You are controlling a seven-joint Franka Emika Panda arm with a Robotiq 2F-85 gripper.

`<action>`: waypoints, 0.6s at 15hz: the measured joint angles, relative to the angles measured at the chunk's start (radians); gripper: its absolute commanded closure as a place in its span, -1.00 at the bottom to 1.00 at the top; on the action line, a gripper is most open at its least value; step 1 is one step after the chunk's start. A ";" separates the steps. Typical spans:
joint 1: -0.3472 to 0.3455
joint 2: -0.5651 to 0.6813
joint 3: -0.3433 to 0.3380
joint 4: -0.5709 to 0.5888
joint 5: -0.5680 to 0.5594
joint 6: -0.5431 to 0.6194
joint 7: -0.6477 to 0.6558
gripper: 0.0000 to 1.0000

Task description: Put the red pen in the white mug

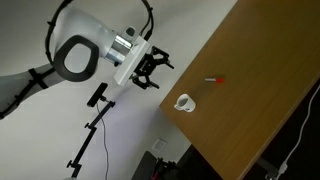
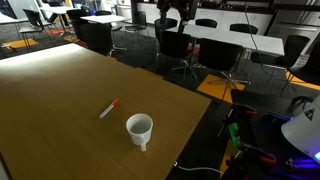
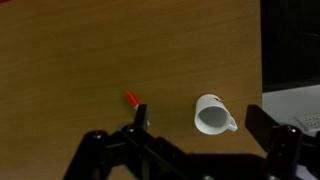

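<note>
The red pen (image 2: 109, 109) lies flat on the wooden table (image 2: 50, 110), a short way from the white mug (image 2: 139, 128). The mug stands upright near the table's edge, with its handle to one side. Both also show in an exterior view, pen (image 1: 215, 80) and mug (image 1: 184, 103). My gripper (image 1: 150, 68) is open and empty, well above the table. In the wrist view, the mug (image 3: 210, 115) sits between my open fingers (image 3: 197, 113). The pen's red tip (image 3: 132, 99) and white end show beside one finger, which hides part of the pen's shaft.
The table edge (image 2: 195, 125) runs close by the mug, with dark floor and cables beyond it. Office chairs (image 2: 180, 45) and other desks stand behind. A black tripod stand (image 1: 93, 125) is below the arm.
</note>
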 measured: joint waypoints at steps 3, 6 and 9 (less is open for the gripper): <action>-0.005 -0.005 0.000 0.000 0.000 0.000 0.000 -1.00; -0.009 -0.003 0.006 0.000 0.003 0.002 -0.004 -1.00; -0.007 0.043 0.024 0.028 0.050 0.031 -0.126 -1.00</action>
